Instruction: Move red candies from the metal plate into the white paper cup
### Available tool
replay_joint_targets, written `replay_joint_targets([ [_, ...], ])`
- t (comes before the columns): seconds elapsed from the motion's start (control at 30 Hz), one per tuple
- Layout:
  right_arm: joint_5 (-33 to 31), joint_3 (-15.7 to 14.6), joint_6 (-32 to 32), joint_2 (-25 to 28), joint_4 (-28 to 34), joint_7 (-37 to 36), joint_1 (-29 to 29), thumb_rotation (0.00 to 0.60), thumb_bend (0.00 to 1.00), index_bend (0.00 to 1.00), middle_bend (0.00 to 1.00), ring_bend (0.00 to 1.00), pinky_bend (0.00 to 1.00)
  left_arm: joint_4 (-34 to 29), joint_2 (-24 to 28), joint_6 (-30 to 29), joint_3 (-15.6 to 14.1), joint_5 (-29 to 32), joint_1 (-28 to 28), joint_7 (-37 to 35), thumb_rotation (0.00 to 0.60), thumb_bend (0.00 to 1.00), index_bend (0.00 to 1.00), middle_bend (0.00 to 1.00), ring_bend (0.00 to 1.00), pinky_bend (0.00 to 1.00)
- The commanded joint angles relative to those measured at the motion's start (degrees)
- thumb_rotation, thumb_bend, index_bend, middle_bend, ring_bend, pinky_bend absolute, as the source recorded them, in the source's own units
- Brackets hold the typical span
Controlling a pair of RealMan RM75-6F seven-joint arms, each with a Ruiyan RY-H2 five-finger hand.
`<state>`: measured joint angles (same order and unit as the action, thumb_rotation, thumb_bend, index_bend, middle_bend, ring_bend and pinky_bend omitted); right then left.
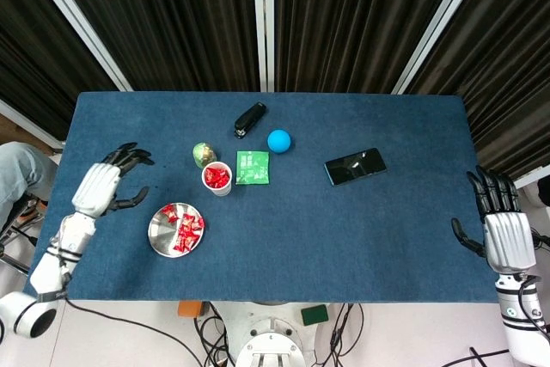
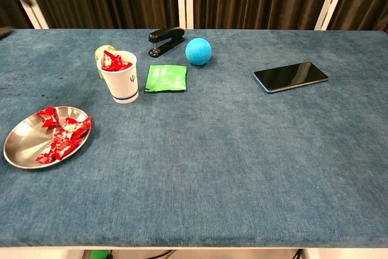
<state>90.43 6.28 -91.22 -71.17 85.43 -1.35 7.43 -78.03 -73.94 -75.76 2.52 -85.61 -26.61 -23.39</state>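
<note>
Left hand empty, more candy to fetch

Left hand (image 1: 101, 188) hovers left of the plate (image 1: 160, 239), fingers (image 1: 131, 155) spread and holding nothing; right hand (image 1: 504, 238) sits open off the desk's (image 1: 344, 229) right edge. Candies (image 1: 184, 229) lie heaped on the plate's right side, a few already in the cup (image 1: 216, 179) just behind. To do it well, I'd drop straight onto one loose wrapper near the top edge and pinch across its short side. Long axes look mixed, hard to tell from here.
</note>
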Motion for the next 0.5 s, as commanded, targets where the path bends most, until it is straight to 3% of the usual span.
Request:
replay_joint_targets([
  [0.03,-0.5,-0.5,0.1,0.2,-1.0,0.2,-0.6,0.600,0.33,0.00,0.00,0.00,0.00,1.4,-0.3,-10.3,-4.0,-1.7,8.9,8.6,0.600,0.27,0.31,0.25,0.10,0.21],
  [0.17,-1.6,-1.6,0.7,0.4,-3.7,-0.5,-1.9,0.600,0.31,0.00,0.00,0.00,0.00,5.1,-2.5,-17.5,-5.8,-1.6,15.8,16.7,0.593,0.16,0.27,0.23,0.10,0.21],
  [0.2,-2.0,-1.9,1.1,0.4,-4.3,-0.5,-2.2,0.600,0.29,0.00,0.00,0.00,0.00,5.5,-2.6,-18.2,-6.2,-1.6,16.8,17.8,0.559,0.13,0.25,0.21,0.10,0.21],
  [0.37,-5.1,-3.7,6.0,1.6,-4.9,-0.2,-2.9,0.600,0.26,0.00,0.00,0.00,0.00,5.1,-1.8,-18.5,-8.2,-2.0,20.1,22.3,0.151,0.03,0.13,0.10,0.02,0.16],
  [0.5,-5.8,-4.0,7.5,1.2,-5.4,-0.3,-2.9,0.600,0.26,0.00,0.00,0.00,0.00,3.1,-0.6,-17.6,-8.4,-2.4,20.7,23.7,0.086,0.03,0.12,0.08,0.01,0.14],
])
